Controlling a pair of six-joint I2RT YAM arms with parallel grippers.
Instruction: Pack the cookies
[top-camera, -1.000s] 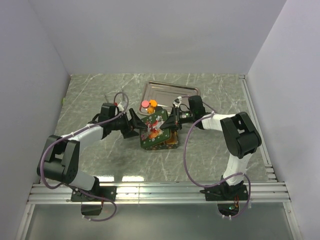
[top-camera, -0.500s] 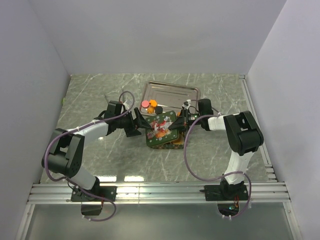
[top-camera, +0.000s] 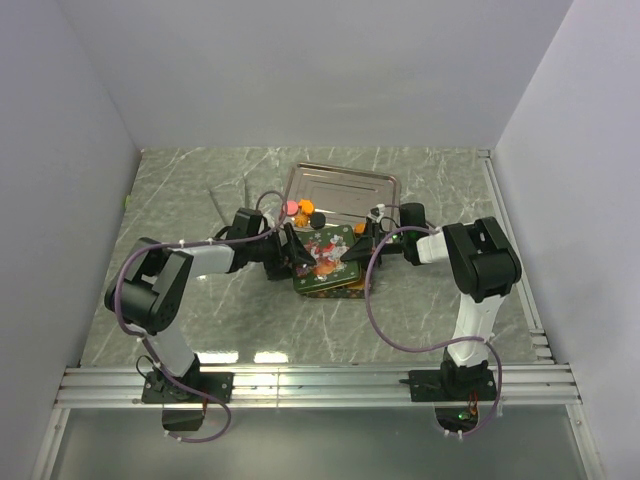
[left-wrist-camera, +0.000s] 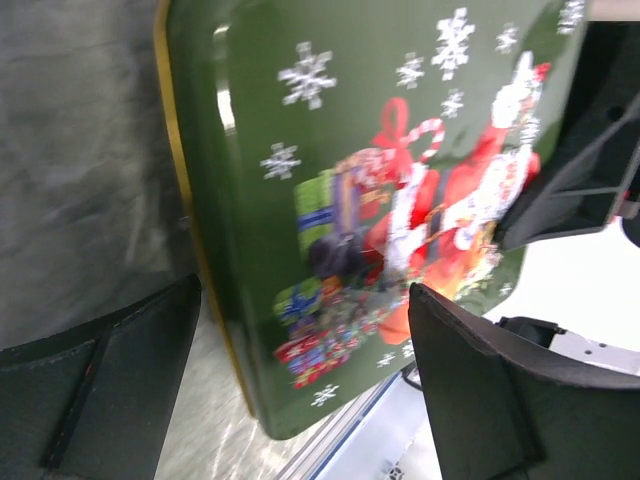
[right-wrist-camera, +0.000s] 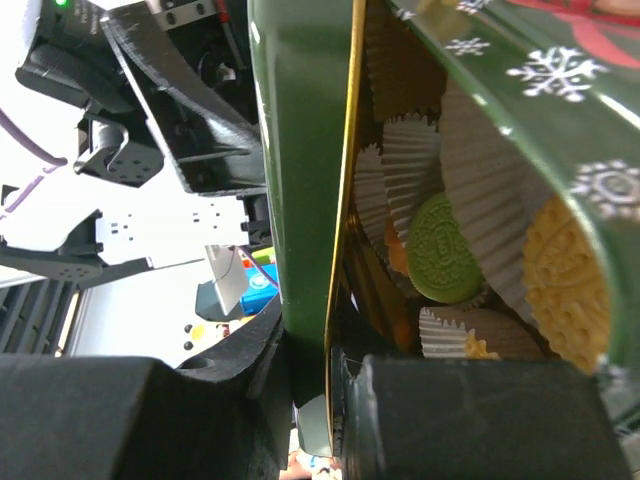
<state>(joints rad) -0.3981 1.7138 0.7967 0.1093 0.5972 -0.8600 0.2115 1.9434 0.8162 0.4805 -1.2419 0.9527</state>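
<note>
Green cookie (right-wrist-camera: 445, 250) inside tin (right-wrist-camera: 300, 180), beside right claw (right-wrist-camera: 325, 395)

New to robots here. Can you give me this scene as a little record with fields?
Lid: green metal Christmas lid with Santa picture, raised ajar over the tin
Tin: green snowflake-patterned tin
In tin: white pleated paper cups, round green cookie, pale yellow cookie
Right gripper: shut on the lid's rim
Left gripper: open, straddling the lid's corner
Behind: silver metal tray; pink cookie, orange cookie by its near-left corner
</note>
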